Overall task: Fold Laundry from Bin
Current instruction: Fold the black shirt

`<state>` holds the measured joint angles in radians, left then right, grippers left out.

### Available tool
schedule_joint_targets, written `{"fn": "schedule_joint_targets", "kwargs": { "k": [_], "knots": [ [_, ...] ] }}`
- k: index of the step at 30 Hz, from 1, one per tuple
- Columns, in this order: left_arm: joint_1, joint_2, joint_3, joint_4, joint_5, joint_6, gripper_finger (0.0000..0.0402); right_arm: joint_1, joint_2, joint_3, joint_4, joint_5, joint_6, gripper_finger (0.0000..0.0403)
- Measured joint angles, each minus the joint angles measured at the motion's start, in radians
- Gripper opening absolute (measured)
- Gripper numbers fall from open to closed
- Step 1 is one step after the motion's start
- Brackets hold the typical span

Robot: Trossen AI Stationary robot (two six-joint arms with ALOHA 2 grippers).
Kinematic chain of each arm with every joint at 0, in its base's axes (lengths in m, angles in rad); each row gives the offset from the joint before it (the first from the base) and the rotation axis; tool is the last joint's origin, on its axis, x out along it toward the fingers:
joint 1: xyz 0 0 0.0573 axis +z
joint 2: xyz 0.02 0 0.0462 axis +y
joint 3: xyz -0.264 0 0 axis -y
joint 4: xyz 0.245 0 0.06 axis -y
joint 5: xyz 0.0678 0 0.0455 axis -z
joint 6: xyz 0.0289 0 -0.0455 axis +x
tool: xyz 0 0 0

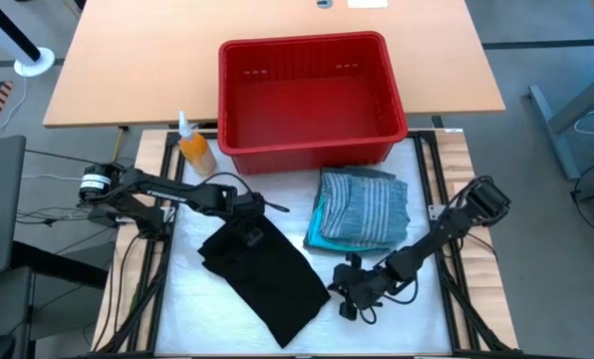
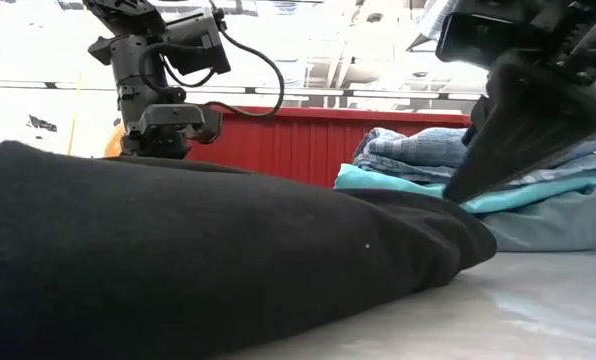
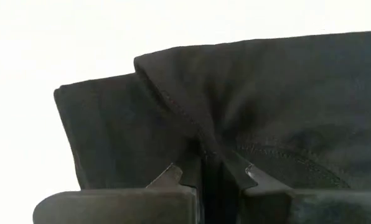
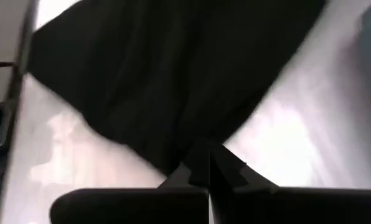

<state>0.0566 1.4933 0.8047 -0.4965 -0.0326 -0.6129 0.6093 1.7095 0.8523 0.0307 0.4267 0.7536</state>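
Bin: the red bin [image 1: 312, 95] is seen standing on the tabletop [image 1: 277, 40] beyond the garments; nothing is seen inside it.
Done so far: a folded stack [image 1: 362, 209] of striped, turquoise and grey-green garments is laid just in front of the bin, so three pieces are judged finished.
In hand: the black garment [image 1: 262, 264] is spread beside the stack, partly folded; it is judged the last piece.
Left tool: the left tool [image 3: 211, 171] is closed on a seamed edge of the black garment at its end nearer the bin.
Right tool: the right tool [image 4: 209, 163] is closed on a pinch of black cloth at the garment's side nearer the stack.
Left to do: the final folds and stacking are judged outstanding.
Hard to make out: the low view is largely blocked by the black cloth, and the stack's lower layers are mostly covered.
Aside: an orange bottle [image 1: 194, 150] is stood beside the bin.
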Motion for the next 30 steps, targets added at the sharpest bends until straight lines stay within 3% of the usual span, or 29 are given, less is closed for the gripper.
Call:
{"fn": "schedule_joint_targets", "kwargs": {
  "k": [5, 13, 16, 23, 30],
  "knots": [
    [0.0, -0.008, 0.0, 0.008, -0.029, 0.01, 0.0043, -0.01, 0.002, 0.0, 0.01, -0.045, 0.042, 0.004],
    [0.0, -0.062, 0.062, -0.035, -0.051, 0.05, 0.0128, -0.037, 0.014, -0.005, 0.042, -0.166, 0.073, 0.019],
    [-0.018, -0.106, 0.097, -0.027, -0.031, 0.108, 0.0145, -0.043, 0.015, -0.005, 0.041, -0.161, 0.04, 0.0225],
    [-0.29, -0.182, 0.106, 0.008, -0.002, 0.282, 0.0145, -0.049, 0.015, -0.007, 0.029, -0.161, 0.0, 0.0222],
    [-0.575, -0.063, 0.082, 0.275, -0.098, 0.261, 0.0137, -0.05, 0.015, -0.007, 0.023, -0.159, -0.063, 0.0206]
  ]
}}
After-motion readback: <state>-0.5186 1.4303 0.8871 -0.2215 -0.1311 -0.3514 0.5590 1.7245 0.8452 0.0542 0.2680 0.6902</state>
